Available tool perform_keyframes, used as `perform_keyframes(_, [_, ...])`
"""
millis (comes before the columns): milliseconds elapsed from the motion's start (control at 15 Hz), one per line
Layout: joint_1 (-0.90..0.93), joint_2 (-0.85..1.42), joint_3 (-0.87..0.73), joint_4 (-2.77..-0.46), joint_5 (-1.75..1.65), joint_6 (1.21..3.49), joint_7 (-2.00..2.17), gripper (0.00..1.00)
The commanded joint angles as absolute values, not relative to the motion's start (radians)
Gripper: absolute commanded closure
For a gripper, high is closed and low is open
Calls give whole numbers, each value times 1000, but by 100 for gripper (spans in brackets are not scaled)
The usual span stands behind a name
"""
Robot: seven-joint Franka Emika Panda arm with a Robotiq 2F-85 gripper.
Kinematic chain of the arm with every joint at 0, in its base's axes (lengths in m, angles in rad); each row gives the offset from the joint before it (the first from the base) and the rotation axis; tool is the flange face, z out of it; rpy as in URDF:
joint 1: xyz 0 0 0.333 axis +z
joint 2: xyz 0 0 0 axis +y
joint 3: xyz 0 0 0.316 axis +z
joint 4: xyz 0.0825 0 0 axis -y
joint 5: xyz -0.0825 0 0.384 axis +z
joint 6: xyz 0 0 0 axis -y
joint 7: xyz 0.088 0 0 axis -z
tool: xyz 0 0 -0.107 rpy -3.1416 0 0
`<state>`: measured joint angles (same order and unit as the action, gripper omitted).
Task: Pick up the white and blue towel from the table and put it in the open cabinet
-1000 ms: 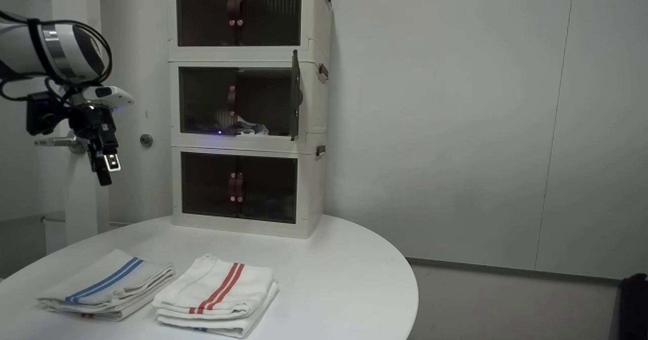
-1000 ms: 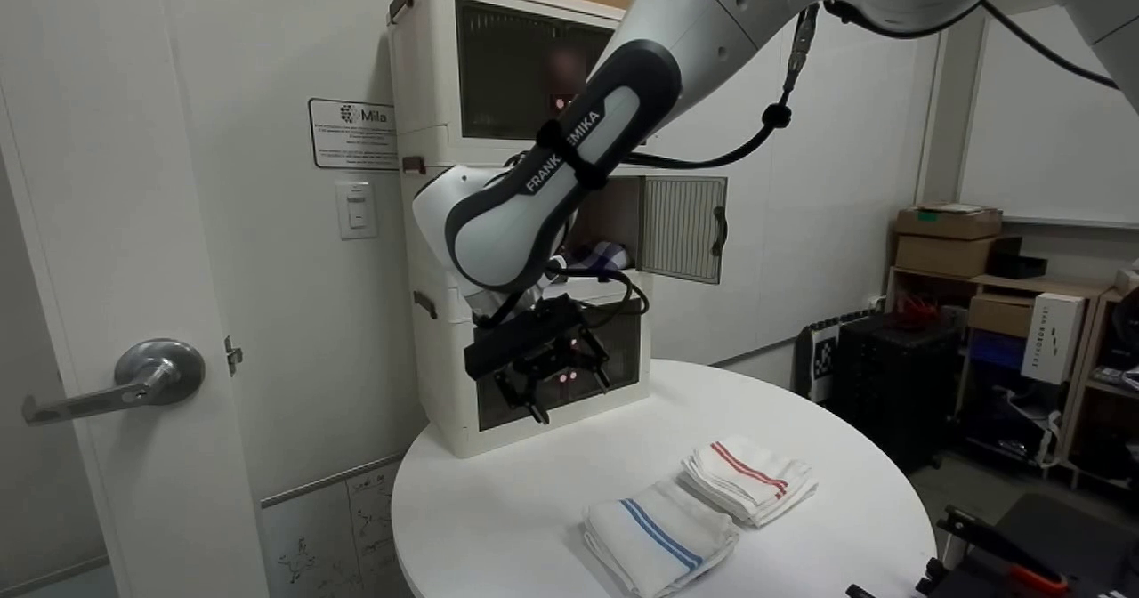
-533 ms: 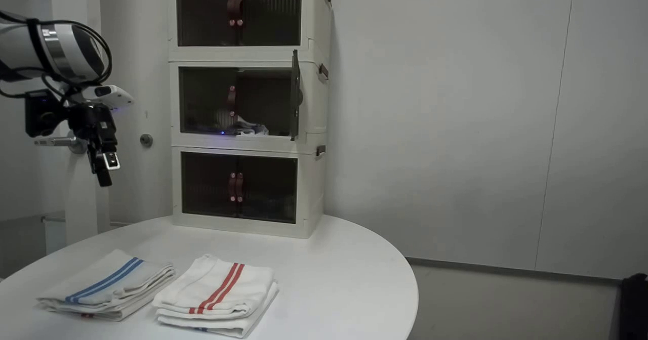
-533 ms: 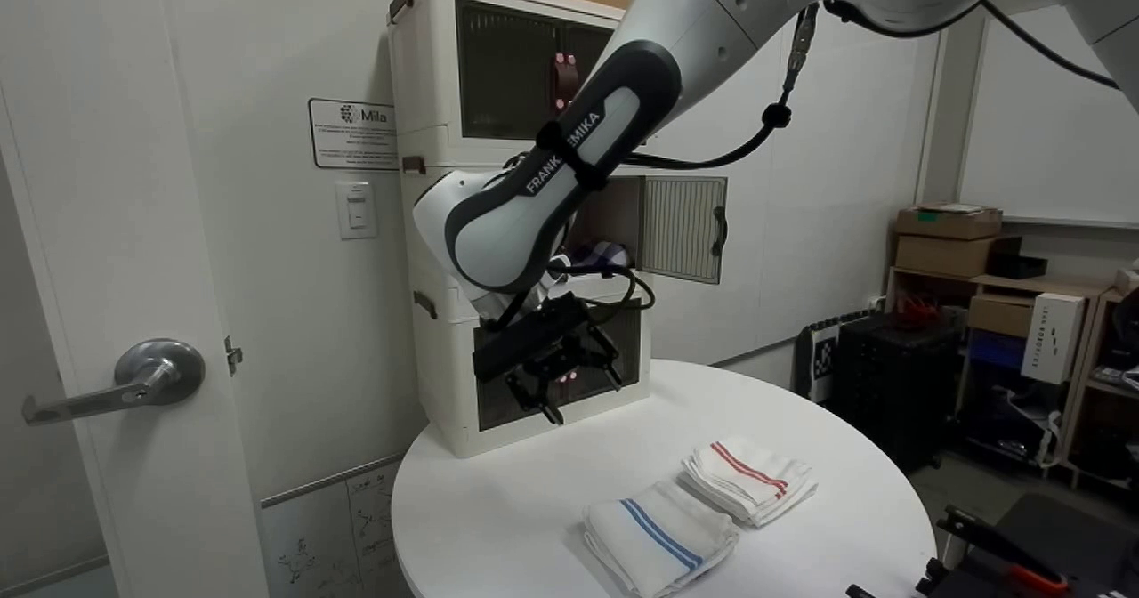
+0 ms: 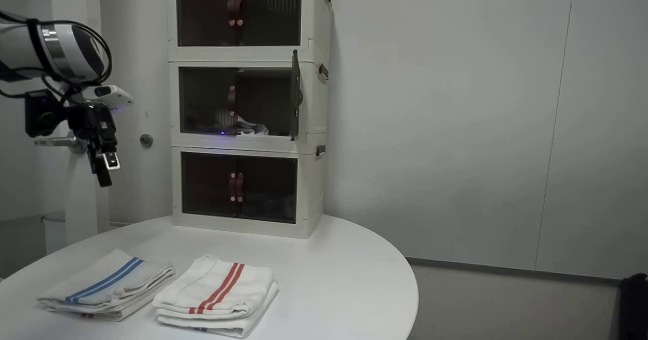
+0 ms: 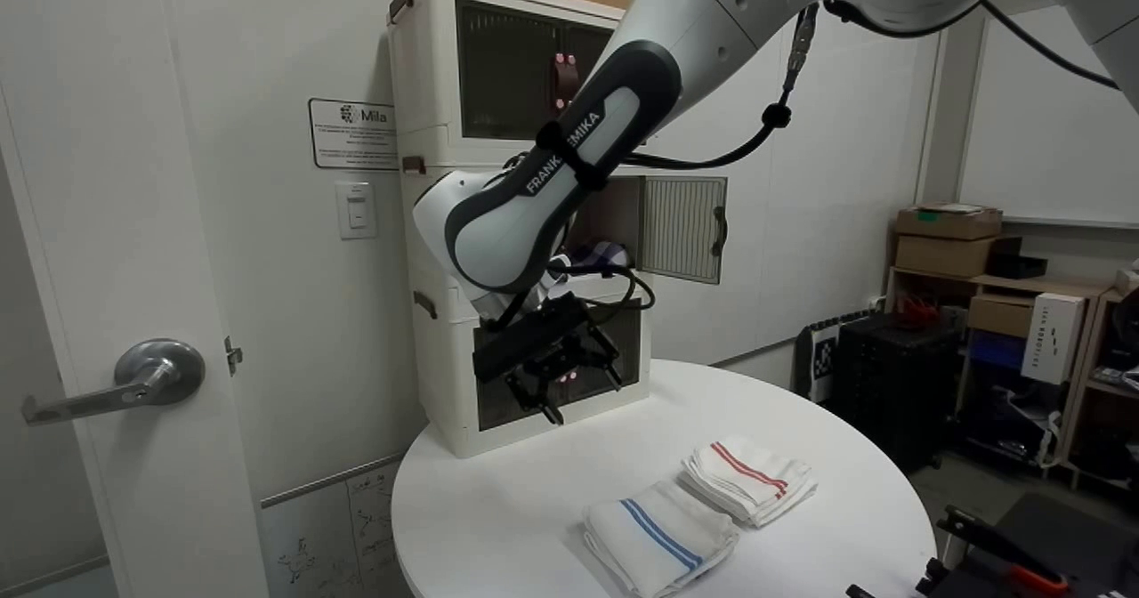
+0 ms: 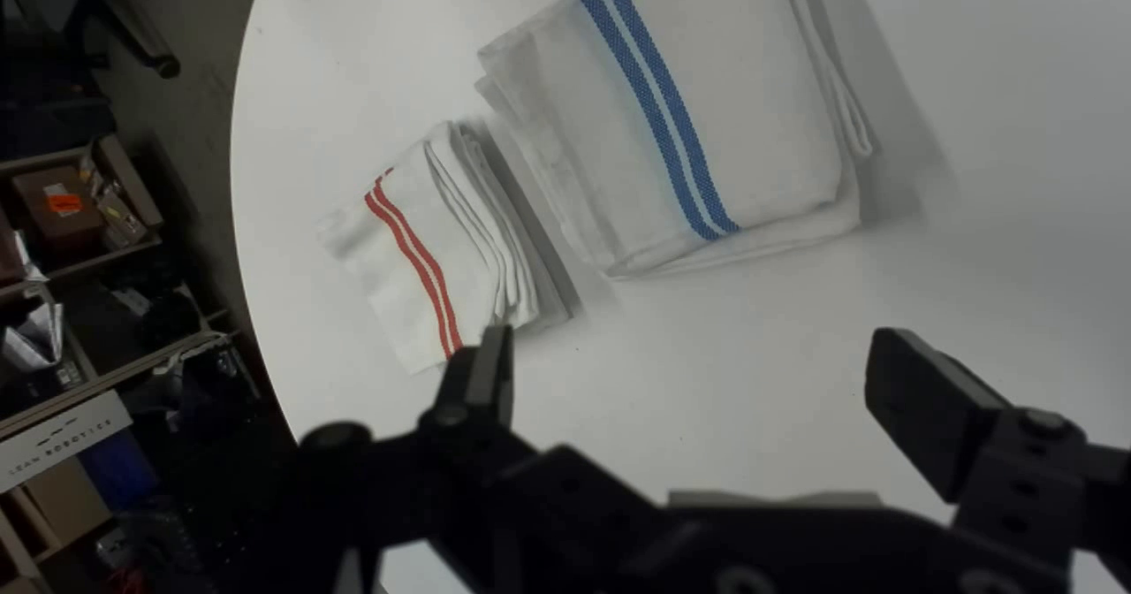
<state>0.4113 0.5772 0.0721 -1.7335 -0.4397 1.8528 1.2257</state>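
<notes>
White blue-striped towel (image 7: pixel 698 117), folded on smooth round table (image 6: pixel 498 518).

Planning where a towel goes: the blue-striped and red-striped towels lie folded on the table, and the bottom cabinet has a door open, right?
No: in both exterior views the middle cabinet has the open door. The blue-striped towel and red-striped towel lie folded on the table.

The open cabinet (image 5: pixel 267 93) is barred at left by a closed door (image 5: pixel 205 99); room is offered between that and the swung-out door (image 6: pixel 684 229) (above bunched cloth (image 5: pixel 252 128)).
</notes>
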Motion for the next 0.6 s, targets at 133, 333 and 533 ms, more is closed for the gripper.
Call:
perform_keyframes(133, [440,599,70,-1740,-467,1861,1245,0])
perform_keyframes(333, [460,652,70,-1736,-472,1883,1253,0])
perform_keyframes(533, [470,707,60,-1740,-480,1928,1250,0])
